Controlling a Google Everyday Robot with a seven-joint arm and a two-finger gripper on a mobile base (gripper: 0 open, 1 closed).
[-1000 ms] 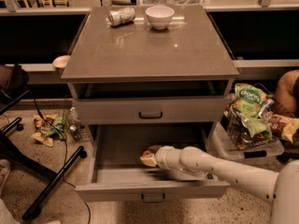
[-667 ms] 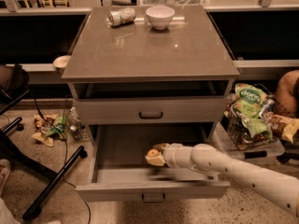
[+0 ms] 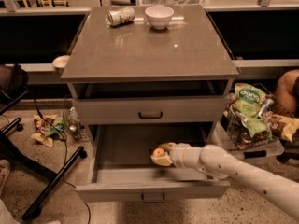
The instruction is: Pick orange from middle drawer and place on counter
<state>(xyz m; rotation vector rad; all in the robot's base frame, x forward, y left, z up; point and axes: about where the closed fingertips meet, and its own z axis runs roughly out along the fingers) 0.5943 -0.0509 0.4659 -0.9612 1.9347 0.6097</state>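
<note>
The middle drawer (image 3: 117, 176) is pulled open at the bottom of the cabinet, a wide shallow grey tray with a small dark loop handle. My gripper (image 3: 160, 156) reaches in from the right on a white arm and is shut on the orange (image 3: 159, 152), held just above the drawer floor near its middle. Only a small orange patch shows between the pale fingers (image 3: 163, 161). The counter (image 3: 149, 50) is the glossy grey-brown top slab above.
On the counter's far edge stand a white bowl (image 3: 159, 16) and a tipped can (image 3: 121, 16). A closed drawer front (image 3: 150, 110) sits above the open one. A basket of snack bags (image 3: 250, 120) is at right; a chair base (image 3: 37, 181) and litter at left.
The gripper has drawn a little up and right with the orange, and the arm has shifted right. The view has stayed the same.
</note>
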